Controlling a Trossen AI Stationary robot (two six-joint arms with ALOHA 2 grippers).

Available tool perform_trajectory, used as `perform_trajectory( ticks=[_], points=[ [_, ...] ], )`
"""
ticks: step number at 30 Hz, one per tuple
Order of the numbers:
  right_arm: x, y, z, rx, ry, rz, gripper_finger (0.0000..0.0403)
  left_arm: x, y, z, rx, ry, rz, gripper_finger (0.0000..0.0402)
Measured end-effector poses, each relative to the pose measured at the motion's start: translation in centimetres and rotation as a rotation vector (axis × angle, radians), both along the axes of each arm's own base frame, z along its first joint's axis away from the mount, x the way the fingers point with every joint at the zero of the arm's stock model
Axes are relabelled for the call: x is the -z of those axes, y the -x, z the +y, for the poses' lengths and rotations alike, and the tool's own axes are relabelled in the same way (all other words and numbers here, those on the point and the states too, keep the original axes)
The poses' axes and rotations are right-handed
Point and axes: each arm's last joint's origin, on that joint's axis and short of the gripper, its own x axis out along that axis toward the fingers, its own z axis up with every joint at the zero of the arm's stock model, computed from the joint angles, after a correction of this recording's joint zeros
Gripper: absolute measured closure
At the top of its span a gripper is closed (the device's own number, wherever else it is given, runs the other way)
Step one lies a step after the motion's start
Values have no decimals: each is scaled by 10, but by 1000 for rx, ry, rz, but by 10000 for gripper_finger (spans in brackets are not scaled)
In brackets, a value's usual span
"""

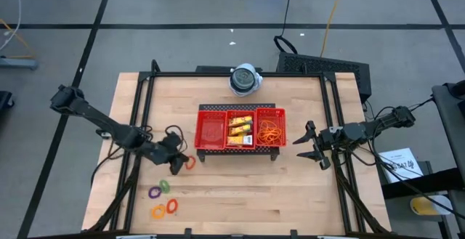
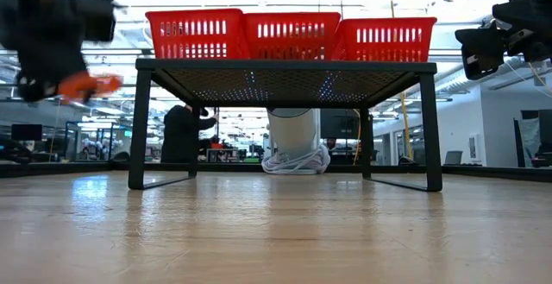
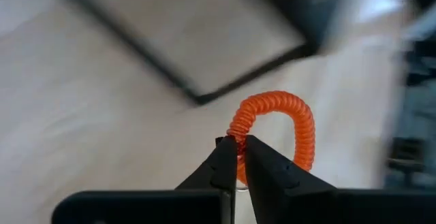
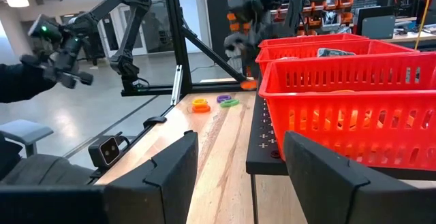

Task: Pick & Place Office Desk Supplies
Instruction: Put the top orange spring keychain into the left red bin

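Toward the counter's left side, just off the red tray's (image 1: 240, 129) left front corner, we are holding an orange coiled ring (image 1: 189, 163) in our left tool (image 1: 176, 162), fingers pinched together on its coil. Our right tool (image 1: 311, 143) is waiting, fingers apart and empty, beside the tray's right end.

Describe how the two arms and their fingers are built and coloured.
Both arms are dark, near-black jointed links with black cables trailing along them. The left gripper ends in two slim black fingers tapering to narrow tips. The right gripper carries two broad, flat black fingers with angled edges. No markings are legible on either arm.
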Motion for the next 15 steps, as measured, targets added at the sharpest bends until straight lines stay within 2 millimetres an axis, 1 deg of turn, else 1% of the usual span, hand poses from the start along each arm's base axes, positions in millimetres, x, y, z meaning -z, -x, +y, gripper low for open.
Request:
perform_trajectory(
  ticks=[4, 7, 11, 15],
  points=[
    [0, 0, 0, 0, 0, 0, 197, -14, -8, -7, 137, 45, -149, 393],
    [0, 0, 0, 0, 0, 0, 197, -21, -11, -11, 199, 50, -235, 396],
    [0, 0, 0, 0, 0, 0, 197, -30, -14, -15, 237, 26, -356, 381],
    [0, 0, 0, 0, 0, 0, 197, -44, -19, -17, 264, -24, -520, 370]
  ],
)
